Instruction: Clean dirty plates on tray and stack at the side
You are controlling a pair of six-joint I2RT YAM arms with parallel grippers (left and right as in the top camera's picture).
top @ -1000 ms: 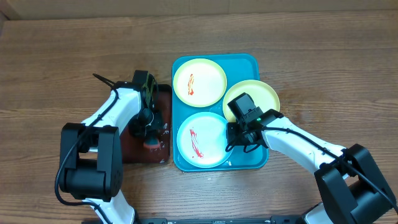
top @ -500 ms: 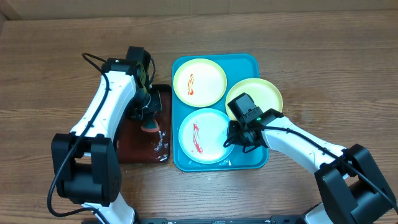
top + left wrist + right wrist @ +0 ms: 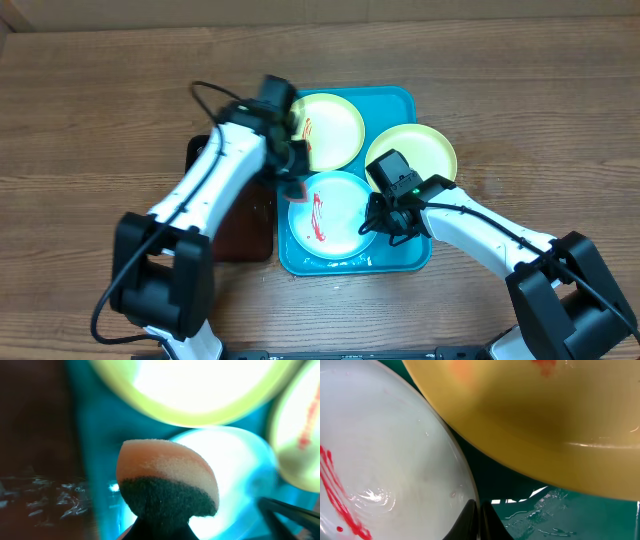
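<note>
Three plates: all are lying in the turquoise tray (image 3: 400, 100), which is sitting mid-table.
Upper yellow-green plate (image 3: 335, 135): lying flat in the tray's far left corner and carrying a red sauce smear (image 3: 306, 131) near its left side.
Right yellow-green plate (image 3: 420, 152): lying across the tray's right rim and partly overhanging it.
Light-blue plate (image 3: 335, 215): sitting in the near half of the tray and showing a red streak (image 3: 318, 220) left of its centre.
Left gripper (image 3: 290, 172): clenching a sponge (image 3: 167, 480), orange foam on top and a dark green scouring layer beneath. It is hanging over the far left edge of the light-blue plate; it is not touching the plate.
Right gripper (image 3: 479, 522): jaws are standing closed together at the right rim of the light-blue plate. Whether the rim is being pinched cannot be told.
Tray floor: water droplets (image 3: 535, 510) are glistening between the plates.
Dark red-brown tray (image 3: 245, 235): lying just beside the turquoise tray's left side, partly under the left arm, and showing wet patches.
Table (image 3: 520, 100): wood-grain surface bearing both trays.
</note>
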